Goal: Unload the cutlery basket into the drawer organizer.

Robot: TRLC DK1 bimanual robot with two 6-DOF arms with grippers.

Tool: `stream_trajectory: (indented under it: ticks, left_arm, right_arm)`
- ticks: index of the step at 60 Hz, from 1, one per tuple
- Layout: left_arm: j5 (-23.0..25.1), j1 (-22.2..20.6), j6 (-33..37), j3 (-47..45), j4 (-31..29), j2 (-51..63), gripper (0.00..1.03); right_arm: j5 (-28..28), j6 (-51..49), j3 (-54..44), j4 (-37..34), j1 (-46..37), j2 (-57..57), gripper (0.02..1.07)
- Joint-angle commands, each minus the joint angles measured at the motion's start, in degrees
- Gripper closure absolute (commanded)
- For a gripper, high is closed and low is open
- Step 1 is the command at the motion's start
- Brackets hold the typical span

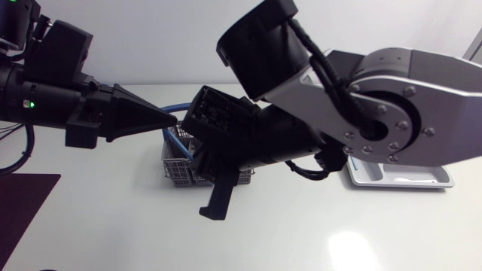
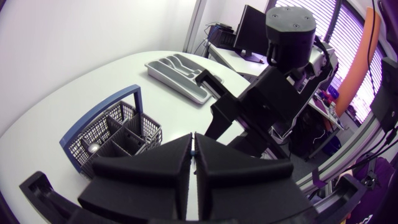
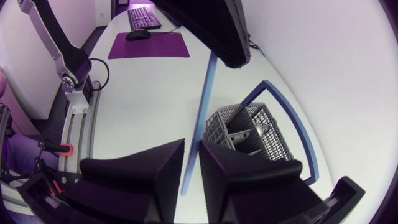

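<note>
The grey wire cutlery basket [image 1: 175, 167] [image 2: 118, 134] [image 3: 249, 134] with a blue hoop handle [image 3: 280, 106] stands mid-table, and metal cutlery [image 3: 258, 130] shows inside it. My left gripper [image 1: 172, 119] [image 2: 194, 155] hangs high over the table in front of the basket, shut on a long thin blue rod [image 3: 202, 112]. The rod runs from the left gripper's tips into the narrow gap of my right gripper [image 3: 191, 171] [image 1: 215, 209], whose fingers stand close on either side of it. The right arm [image 2: 280, 93] hides most of the basket from above. The grey drawer organizer [image 1: 399, 179] [image 2: 180, 71] lies at the right.
A dark purple mat [image 1: 22, 203] [image 3: 149, 45] lies at the table's left edge, with a keyboard [image 3: 143, 15] beyond it. White tabletop lies bare in front of the basket.
</note>
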Motion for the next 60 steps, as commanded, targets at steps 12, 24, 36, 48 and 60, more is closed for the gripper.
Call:
stream_trajectory:
  ticks: [12, 24, 36, 48, 60]
  left_arm:
    - [0.86, -0.38, -5.84, 1.37, 4.36, 0.91, 0.79]
    - [1.04, 2.08, -12.35, 3.30, 12.27, 0.38, 0.30]
    - [-0.10, 7.80, -11.91, 4.53, 15.34, 2.84, 0.26]
    - [-15.22, 1.64, -2.94, -2.24, 16.40, 4.42, 0.26]
    - [-31.22, -10.40, 4.00, -11.38, 20.79, 4.25, 0.26]
  right_arm:
    - [-1.11, 1.45, -3.39, -1.28, -0.34, 0.79, 1.01]
    - [-0.85, 0.84, -8.49, -2.42, -1.48, -2.90, 1.01]
    - [-0.76, -0.13, -14.20, -3.30, -11.94, -11.16, 1.01]
    - [-2.78, -3.03, -16.22, -2.95, -31.98, -15.55, 1.01]
    - [-4.89, -2.50, -12.53, 0.65, -52.02, -9.58, 1.01]
